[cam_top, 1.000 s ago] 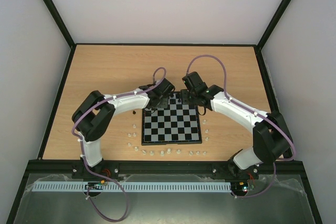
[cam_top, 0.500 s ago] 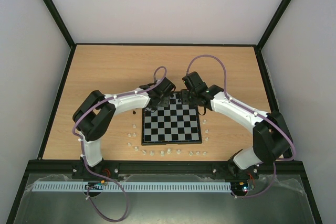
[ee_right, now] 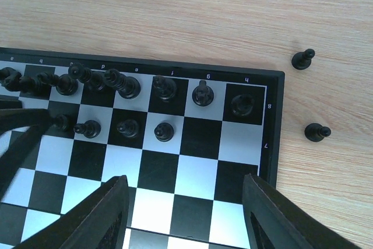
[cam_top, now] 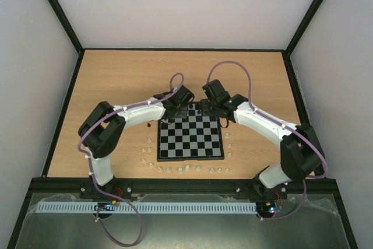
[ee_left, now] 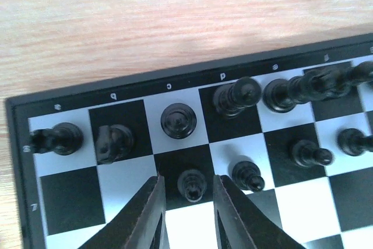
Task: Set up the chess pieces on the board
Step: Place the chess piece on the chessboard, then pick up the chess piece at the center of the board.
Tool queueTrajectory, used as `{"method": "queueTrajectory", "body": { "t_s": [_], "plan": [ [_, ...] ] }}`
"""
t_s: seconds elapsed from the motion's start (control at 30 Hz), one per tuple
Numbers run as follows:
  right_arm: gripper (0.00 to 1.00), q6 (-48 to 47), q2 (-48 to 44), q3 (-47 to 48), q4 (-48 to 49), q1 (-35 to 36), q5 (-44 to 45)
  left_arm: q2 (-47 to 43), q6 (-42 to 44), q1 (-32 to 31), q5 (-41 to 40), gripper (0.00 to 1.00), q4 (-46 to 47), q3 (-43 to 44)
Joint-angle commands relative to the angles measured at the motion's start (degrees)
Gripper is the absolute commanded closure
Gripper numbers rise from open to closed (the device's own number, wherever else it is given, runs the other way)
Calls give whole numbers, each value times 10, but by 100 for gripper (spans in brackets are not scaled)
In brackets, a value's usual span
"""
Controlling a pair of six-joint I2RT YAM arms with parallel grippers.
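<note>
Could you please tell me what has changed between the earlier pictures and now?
The left arm shifted slightly: its elbow swung outward to its left and the wrist edged toward the far edge of the board. The left gripper now has its fingers just clear of a pawn on the board; whether it was gripped before is too small to tell. The right gripper, board and loose white pieces stayed put.

wooden table (cam_top: 116,80) carries the board (cam_top: 192,145), loose white pieces (cam_top: 169,169), a few black pawns (ee_right: 302,59).
</note>
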Motion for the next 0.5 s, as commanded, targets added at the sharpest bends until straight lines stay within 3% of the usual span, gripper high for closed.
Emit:
{"method": "queueTrajectory", "body": {
  "t_s": [0.0,0.23,0.47],
  "plan": [
    [46,1,15,-3,-8,-3,4,-76,7,-1,-22,72,-23,-2],
    [46,-2,15,-9,-1,-7,-4,-195,23,23,-59,61,-13,-67],
    [35,3,12,-18,7,-38,-6,-296,34,63,-48,28,63,-182]
  ]
}}
